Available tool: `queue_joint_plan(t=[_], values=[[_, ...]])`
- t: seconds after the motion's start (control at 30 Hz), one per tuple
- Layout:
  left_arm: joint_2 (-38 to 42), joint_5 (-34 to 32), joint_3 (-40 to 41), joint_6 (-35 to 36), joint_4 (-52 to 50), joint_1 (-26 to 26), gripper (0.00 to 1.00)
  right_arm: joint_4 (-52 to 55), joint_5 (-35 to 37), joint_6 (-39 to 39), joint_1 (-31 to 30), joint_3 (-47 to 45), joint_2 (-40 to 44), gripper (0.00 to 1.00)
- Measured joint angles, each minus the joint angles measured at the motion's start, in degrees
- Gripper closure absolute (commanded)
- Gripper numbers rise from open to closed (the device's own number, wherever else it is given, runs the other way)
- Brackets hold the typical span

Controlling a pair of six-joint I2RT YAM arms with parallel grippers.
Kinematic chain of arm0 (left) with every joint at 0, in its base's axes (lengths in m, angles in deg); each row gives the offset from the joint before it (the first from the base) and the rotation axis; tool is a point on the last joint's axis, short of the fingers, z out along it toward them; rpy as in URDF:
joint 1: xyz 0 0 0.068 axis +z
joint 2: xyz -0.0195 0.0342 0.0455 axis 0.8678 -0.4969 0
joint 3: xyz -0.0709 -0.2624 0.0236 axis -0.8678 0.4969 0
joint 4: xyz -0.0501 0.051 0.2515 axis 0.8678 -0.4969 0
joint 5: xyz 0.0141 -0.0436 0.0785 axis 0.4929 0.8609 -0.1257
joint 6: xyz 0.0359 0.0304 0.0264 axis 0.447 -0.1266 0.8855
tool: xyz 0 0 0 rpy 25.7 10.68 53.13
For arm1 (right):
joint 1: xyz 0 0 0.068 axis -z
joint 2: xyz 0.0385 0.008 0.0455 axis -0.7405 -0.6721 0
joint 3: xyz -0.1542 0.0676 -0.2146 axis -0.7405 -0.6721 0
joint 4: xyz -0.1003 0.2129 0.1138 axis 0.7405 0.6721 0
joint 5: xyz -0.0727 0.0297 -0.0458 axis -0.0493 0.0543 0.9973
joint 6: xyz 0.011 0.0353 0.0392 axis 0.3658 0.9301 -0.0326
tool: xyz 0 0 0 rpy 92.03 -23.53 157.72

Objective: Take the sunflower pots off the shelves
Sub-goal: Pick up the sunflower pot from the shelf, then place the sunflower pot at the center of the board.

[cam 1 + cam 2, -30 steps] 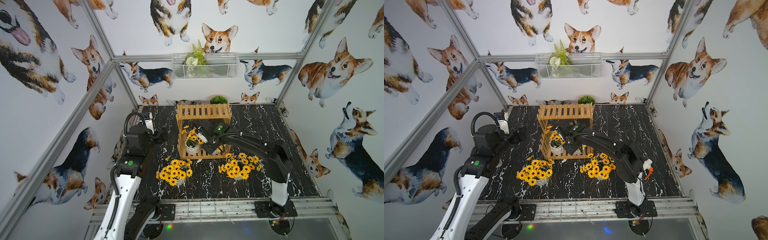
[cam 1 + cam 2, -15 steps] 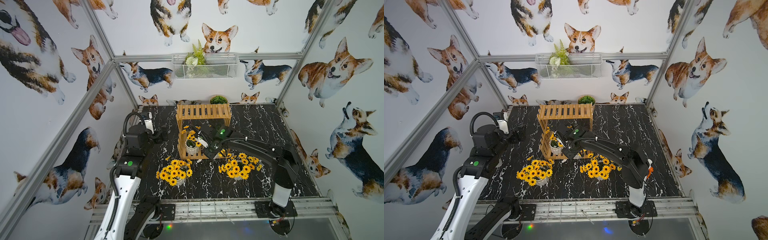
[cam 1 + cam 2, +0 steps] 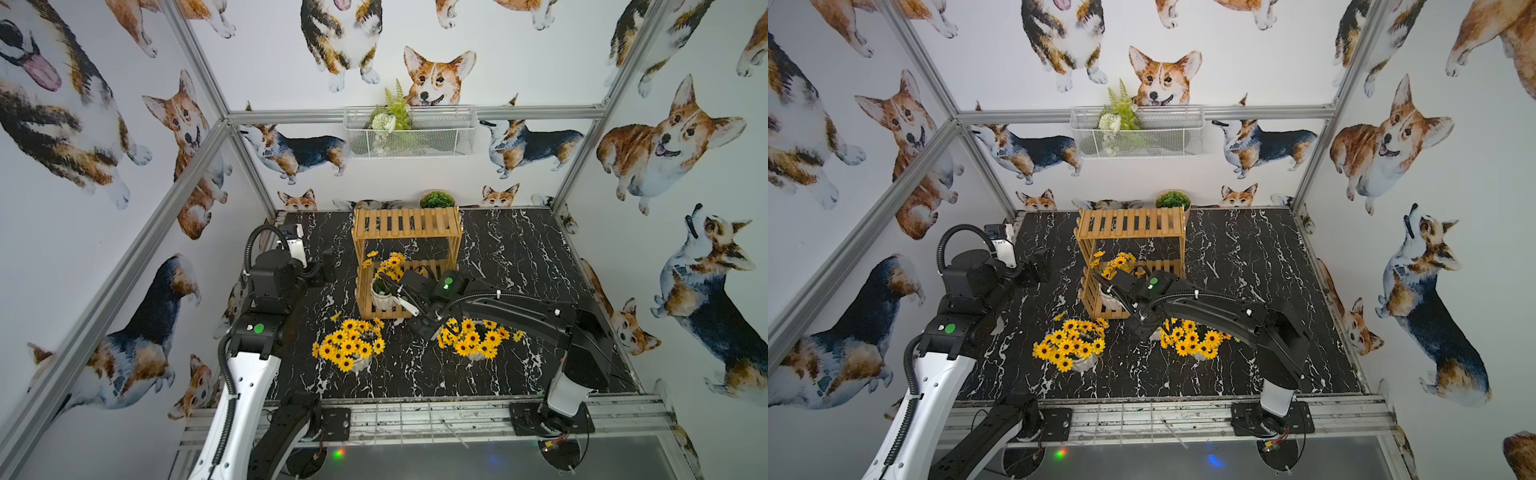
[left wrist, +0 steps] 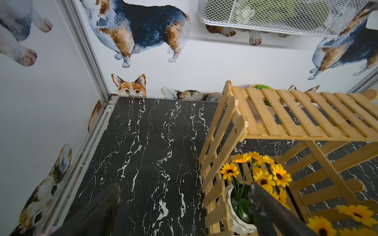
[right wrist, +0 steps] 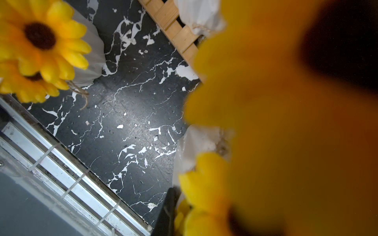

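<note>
The wooden shelves (image 3: 407, 222) (image 3: 1129, 222) (image 4: 296, 114) stand at the back middle of the black marble table. One sunflower pot (image 3: 379, 297) (image 3: 1109, 302) (image 4: 235, 222) sits at the left end of the lower tier. My right gripper (image 3: 392, 286) (image 3: 1111, 284) is shut on another sunflower pot, now off the shelves. Blurred petals fill most of the right wrist view, where only one finger (image 5: 166, 214) shows. Two sunflower pots stand on the table in front, left (image 3: 351, 347) (image 5: 90, 51) and right (image 3: 473, 338). My left gripper (image 3: 324, 266) (image 4: 184, 189) hangs open left of the shelves, empty.
A white wire basket (image 3: 409, 139) with a fern hangs on the back wall. A beige bowl of green foliage (image 3: 436, 199) sits behind the shelves. The metal front rail (image 3: 415, 415) and the corgi-papered side walls close in the table.
My right wrist has come down and toward the front while the elbow swung out to the right. The gripped pot has come off the lower tier toward the front. The left arm has not moved.
</note>
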Motion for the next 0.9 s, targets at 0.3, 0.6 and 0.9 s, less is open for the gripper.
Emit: queue_joint_plan(t=[0.3, 0.6, 0.9], values=[[0.4, 0.0, -0.4, 0.0, 0.0, 0.0, 0.0, -2.2, -1.4, 2.8, -1.9, -4.3, 0.8, 1.0], [0.4, 0.4, -0.4, -0.2, 0.0, 0.0, 0.0, -3.8, -2.7, 4.8, -2.2, -7.9, 2.2, 1.0], [0.3, 0.8, -0.4, -0.2, 0.0, 0.0, 0.0, -4.1, -2.7, 5.6, -2.2, -11.1, 2.8, 1.0]])
